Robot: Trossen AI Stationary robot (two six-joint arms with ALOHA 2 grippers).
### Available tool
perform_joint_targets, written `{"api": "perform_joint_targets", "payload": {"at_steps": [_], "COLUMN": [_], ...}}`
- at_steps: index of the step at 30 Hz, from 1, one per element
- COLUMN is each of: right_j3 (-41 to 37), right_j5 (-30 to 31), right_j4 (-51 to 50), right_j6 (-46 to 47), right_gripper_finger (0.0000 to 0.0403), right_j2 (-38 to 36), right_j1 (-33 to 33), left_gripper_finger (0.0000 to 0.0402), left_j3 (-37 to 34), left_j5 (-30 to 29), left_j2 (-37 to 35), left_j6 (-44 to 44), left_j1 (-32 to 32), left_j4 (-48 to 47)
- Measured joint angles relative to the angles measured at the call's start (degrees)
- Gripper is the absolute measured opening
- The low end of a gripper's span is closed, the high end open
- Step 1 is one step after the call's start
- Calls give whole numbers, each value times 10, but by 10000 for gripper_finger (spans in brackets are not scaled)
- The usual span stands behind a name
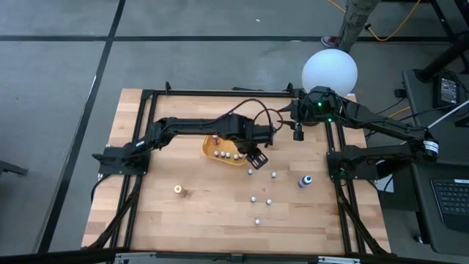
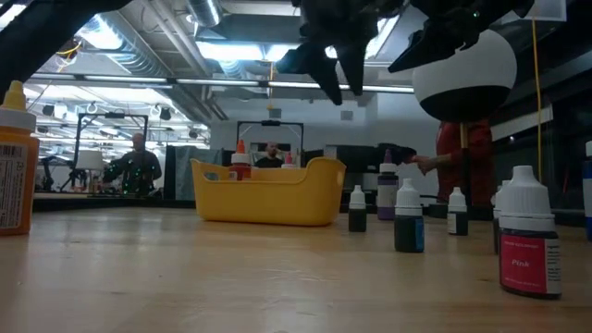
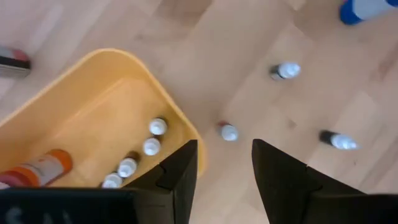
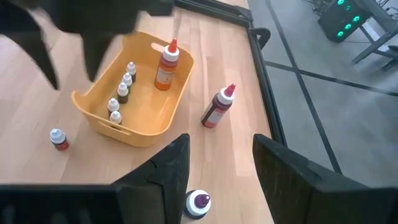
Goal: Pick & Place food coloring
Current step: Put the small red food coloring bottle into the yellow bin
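Left end effector [image 1: 256, 158] hangs open and empty above the desk [image 1: 183, 220], just past the yellow tray's [image 1: 220, 155] edge, fingers [image 3: 180, 174] apart over bare wood near a red-labelled dropper bottle [image 3: 228, 132]. Right end effector [image 4: 217, 168] also open, holding nothing, parked high at the desk's far right corner. Food coloring: five small white-capped bottles [image 4: 121, 90] in a row inside the tray beside an orange squeeze bottle [image 4: 166, 64]; other small bottles [image 1: 262, 199] scattered upright on the desk right of the tray. A maroon squeeze bottle [image 4: 217, 107] stands just outside the tray.
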Motion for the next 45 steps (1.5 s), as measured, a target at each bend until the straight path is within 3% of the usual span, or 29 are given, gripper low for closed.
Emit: {"api": "perform_joint_targets", "payload": {"at_steps": [9,17,20,26,45], "right_j3": [0,0,0,0,-1], "right_j5": [-53,-55,-55,-55,-55], "right_j4": [0,-1,-3,-14,-32], "right_j6": [-13,-9,-6,-7,-11], "right_gripper_finger": [177,177,177,177,177], "right_j2": [0,0,0,0,0], "right_j1": [0,0,0,0,0], "left_gripper_finger": [146,147,152,163,175], "left_j3": [1,1,1,1,0], "left_j5": [-1,-66,-59,-33,-57], "left_j2": [1,11,28,68,123], "left_j6": [163,272,317,358,433], "left_j1": [-48,-79,-86,-86,-55], "left_j4": [30,62,69,64,33]}}
